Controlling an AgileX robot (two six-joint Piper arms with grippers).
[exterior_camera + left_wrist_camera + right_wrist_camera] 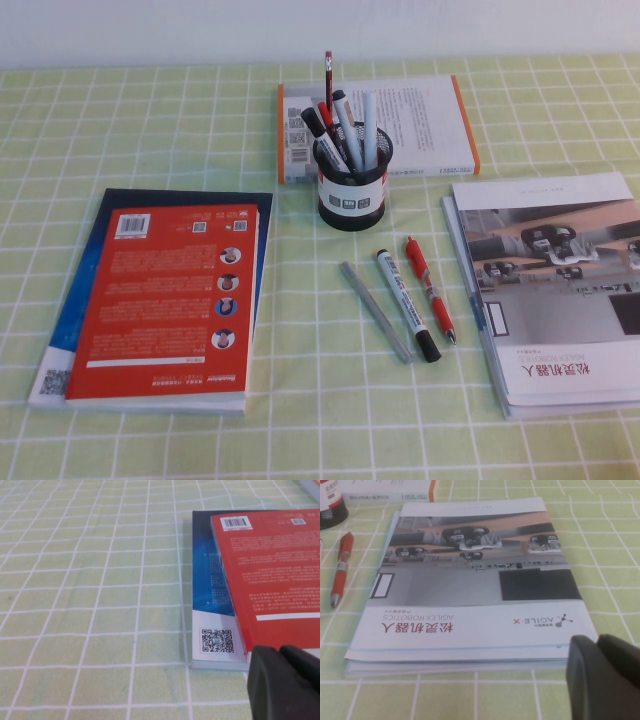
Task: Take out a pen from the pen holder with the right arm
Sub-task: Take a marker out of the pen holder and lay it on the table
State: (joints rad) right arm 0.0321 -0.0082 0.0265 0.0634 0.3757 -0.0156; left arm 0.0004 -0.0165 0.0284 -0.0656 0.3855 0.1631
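A black mesh pen holder (352, 190) stands upright mid-table, holding several pens (345, 125) and a tall red pencil (328, 70). In front of it lie a grey pen (375, 311), a white marker with a black cap (407, 304) and a red pen (428, 288). Neither arm shows in the high view. My right gripper (597, 640) is shut and empty, hovering low at the near edge of the robotics booklet (470, 580), well away from the holder (331, 505) and the red pen (341, 567). My left gripper (279, 651) is shut and empty by the near corner of the red book (270, 575).
A red book (170, 305) lies on a blue one (210, 580) at the left. The booklet stack (550, 290) lies at the right. A white book with orange edges (420, 125) lies behind the holder. A green checked cloth (320, 420) covers the table.
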